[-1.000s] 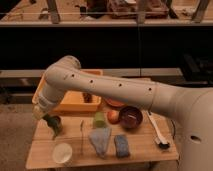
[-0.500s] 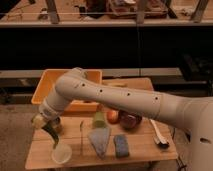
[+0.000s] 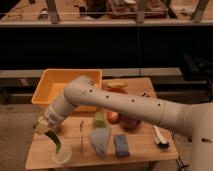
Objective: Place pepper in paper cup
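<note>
The pepper (image 3: 55, 143) is held closed in the fingers of the gripper (image 3: 44, 130), dangling over the paper cup (image 3: 62, 154) (near the tabletop's (image 3: 145, 150) front-left corner). If released off-centre, the rim could be clipped and the cup tipped.

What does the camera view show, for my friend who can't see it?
A white robot arm's gripper holds a slender dark green pepper just above a short white paper cup at the front left of a wooden table. Behind sits an orange plastic bin; to the right of the cup are a grey cloth and a blue sponge.
</note>
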You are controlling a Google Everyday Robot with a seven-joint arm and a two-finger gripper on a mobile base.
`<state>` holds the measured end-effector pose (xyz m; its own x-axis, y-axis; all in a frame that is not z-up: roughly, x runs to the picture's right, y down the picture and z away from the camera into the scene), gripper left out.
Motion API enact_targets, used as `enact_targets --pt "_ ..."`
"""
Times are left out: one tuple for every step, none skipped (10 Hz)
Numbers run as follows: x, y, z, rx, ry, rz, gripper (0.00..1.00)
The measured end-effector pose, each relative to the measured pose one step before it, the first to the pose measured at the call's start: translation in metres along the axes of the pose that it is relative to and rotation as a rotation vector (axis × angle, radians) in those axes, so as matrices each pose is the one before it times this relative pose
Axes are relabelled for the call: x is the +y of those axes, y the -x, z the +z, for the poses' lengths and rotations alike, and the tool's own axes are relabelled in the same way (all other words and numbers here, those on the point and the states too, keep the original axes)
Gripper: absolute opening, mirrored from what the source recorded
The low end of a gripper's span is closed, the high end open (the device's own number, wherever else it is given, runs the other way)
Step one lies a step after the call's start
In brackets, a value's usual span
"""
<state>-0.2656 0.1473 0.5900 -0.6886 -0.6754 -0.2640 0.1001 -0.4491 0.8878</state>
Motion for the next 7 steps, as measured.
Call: enact_targets --pt "-0.00038 -0.00001 0.00045 -0.00103 -0.00101 -0.00062 0.02" --pt "-0.00055 -0.00029 0.00082 -0.00098 -0.00147 -0.00103 0.02" --pt "0.00021 -0.00001 -0.00032 0.00042 0.00056 0.00032 0.02" --pt "-0.00007 -0.00001 0.00014 -0.00016 -0.00023 -0.00014 0.02" --pt "0.00002 -0.00023 0.00002 0.00017 -0.00012 -0.00024 0.02" --pt "0.00042 -0.00003 -0.00024 -0.00007 0.00140 -0.00169 0.02" --pt "0.00240 0.00155 0.00079 -0.00147 0.00563 -0.00516 0.02"
